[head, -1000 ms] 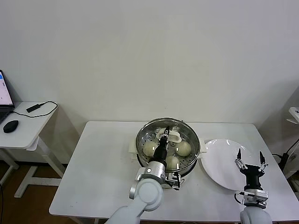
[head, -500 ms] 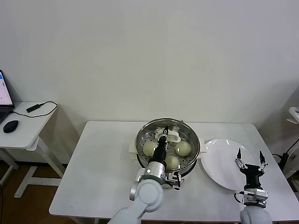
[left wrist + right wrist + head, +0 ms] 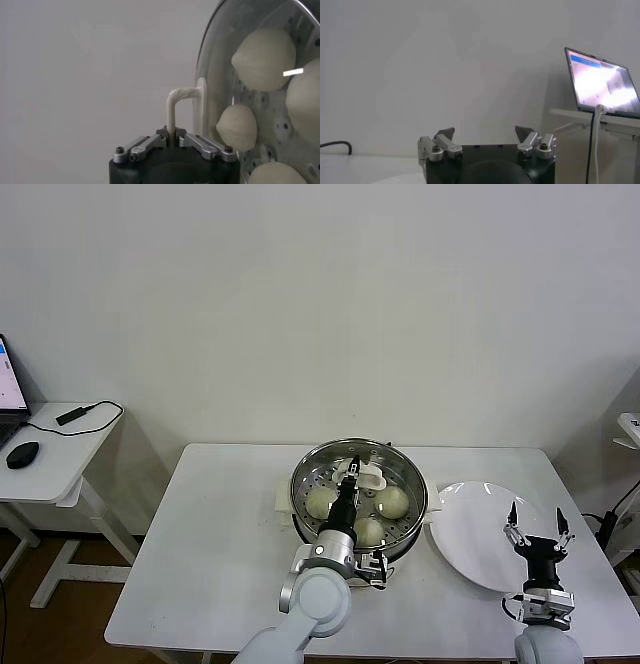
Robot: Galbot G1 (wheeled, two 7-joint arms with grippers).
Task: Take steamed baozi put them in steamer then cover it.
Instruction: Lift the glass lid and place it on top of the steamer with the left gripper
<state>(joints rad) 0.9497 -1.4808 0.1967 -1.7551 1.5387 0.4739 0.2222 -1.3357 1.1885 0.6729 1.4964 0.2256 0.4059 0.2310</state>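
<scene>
The steamer (image 3: 299, 506) stands at the middle of the white table. The flat glass lid (image 3: 402, 475) lies over its top. Three steamed baozi (image 3: 320, 502) show through the glass on the perforated tray; a fourth is mostly hidden behind the arm. My left gripper (image 3: 353, 469) is shut on the lid's white handle (image 3: 368, 477), above the steamer's middle. In the left wrist view the fingers (image 3: 156, 141) pinch the handle's thin stem (image 3: 171, 111), with the lid (image 3: 212, 65) and baozi (image 3: 263, 57) beyond. My right gripper (image 3: 537, 525) is open and empty, pointing forward over the white plate (image 3: 470, 534).
The empty white plate lies right of the steamer. A side table (image 3: 55, 449) at far left holds a mouse (image 3: 22, 454), a cable and a laptop edge. Another laptop (image 3: 602, 85) shows in the right wrist view. The steamer's white base (image 3: 283, 497) sticks out at its left.
</scene>
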